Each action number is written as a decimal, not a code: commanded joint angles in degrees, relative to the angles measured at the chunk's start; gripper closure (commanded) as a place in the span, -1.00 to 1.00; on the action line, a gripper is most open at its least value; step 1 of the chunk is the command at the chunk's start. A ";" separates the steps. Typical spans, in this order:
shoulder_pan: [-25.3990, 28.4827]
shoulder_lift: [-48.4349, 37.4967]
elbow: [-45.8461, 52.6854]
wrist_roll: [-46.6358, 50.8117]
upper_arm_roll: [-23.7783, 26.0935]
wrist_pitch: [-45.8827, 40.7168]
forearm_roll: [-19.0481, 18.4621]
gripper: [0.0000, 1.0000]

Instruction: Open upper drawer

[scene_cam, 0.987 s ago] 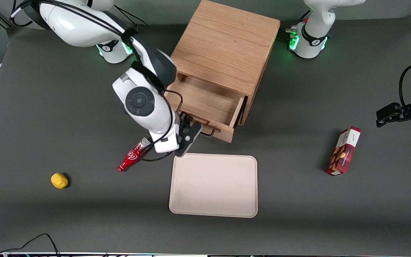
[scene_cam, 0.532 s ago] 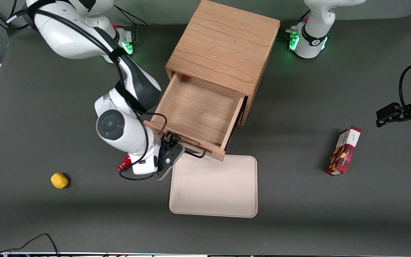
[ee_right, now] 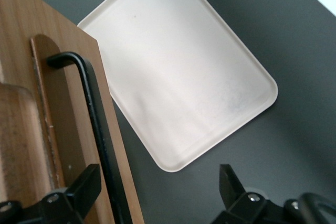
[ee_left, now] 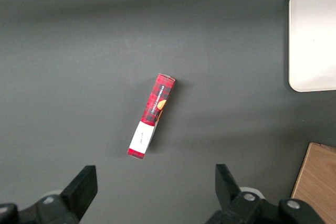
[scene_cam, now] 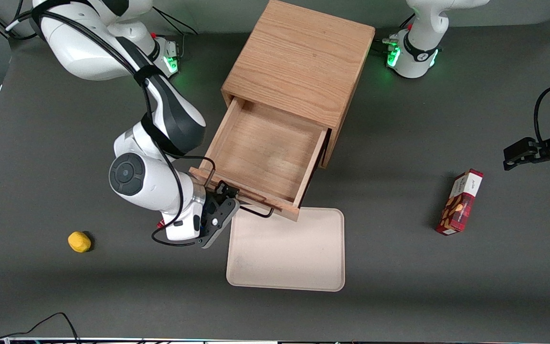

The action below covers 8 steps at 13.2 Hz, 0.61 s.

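dark tabletop: upper drawer (scene_cam: pixel 263 157) pulled out toward the tray (scene_cam: pixel 285 253), gripper (scene_cam: pixel 229 195) spread open astride its handle (ee_right: pixel 97 124).

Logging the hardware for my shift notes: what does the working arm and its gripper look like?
The right arm has glossy white shells, dark grey joint sections, a round grey joint cap and a black cable looped along it. Green light glows at its base. The gripper, by the upper drawer, is black.

Matt oak-grain upper drawer (scene_cam: pixel 263 155), dark wire handle (ee_right: pixel 100 129)
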 commanded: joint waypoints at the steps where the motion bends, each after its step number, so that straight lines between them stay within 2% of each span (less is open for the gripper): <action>1: 1.27 2.31 4.34 -4.82 -1.73 -1.59 1.66 -1.00; 5: 0.22 -0.49 6.19 -4.32 -3.22 -7.38 3.49 -1.00; 7: -0.49 -4.18 5.85 -3.43 -7.25 -11.06 6.48 -1.00; 8: -1.01 -5.67 5.84 -3.43 -8.23 -13.00 6.75 -1.00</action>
